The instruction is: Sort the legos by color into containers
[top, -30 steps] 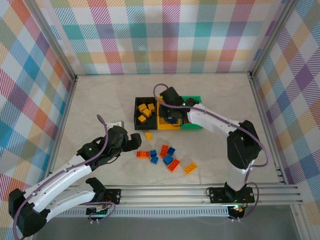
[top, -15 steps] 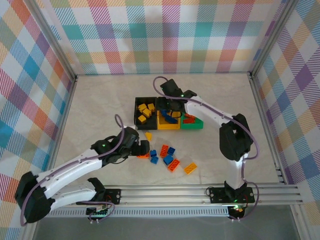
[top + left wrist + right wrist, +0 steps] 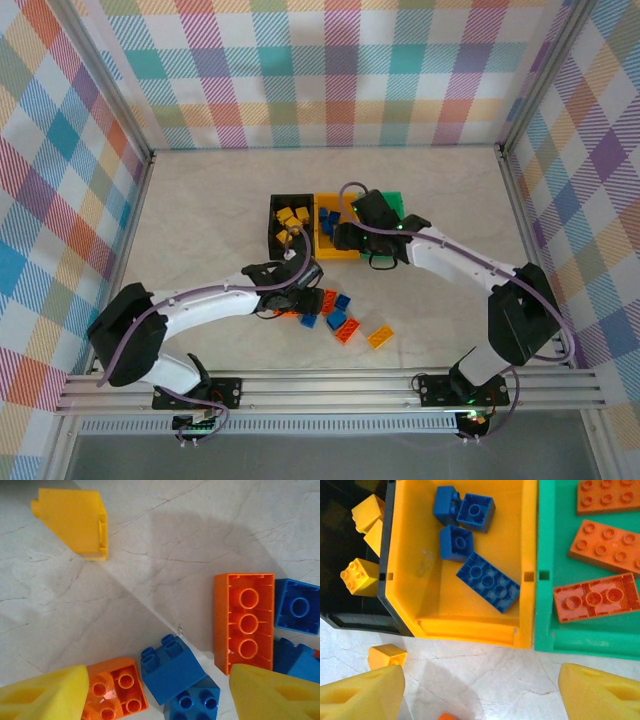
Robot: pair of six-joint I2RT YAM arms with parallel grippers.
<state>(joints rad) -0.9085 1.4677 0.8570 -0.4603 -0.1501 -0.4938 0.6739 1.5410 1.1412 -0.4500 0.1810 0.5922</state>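
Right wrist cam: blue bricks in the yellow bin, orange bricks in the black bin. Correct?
No. The orange bricks lie in the green bin, not the black bin, which holds yellow bricks; the right wrist view shows it. The blue bricks are in the yellow bin, as you said.

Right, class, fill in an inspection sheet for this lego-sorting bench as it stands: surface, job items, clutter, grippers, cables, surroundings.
Surface: pale marbled table.
Job's things: black bin holds yellow bricks, yellow bin holds blue bricks, green bin holds orange bricks; loose bricks lie in front of the bins.
Clutter: nothing seen.
Grippers: left gripper open over loose bricks; right gripper open, empty, at the bins' near edge.
Cables: purple cables run along both arms.
Surroundings: checked walls, metal rail at the near edge.
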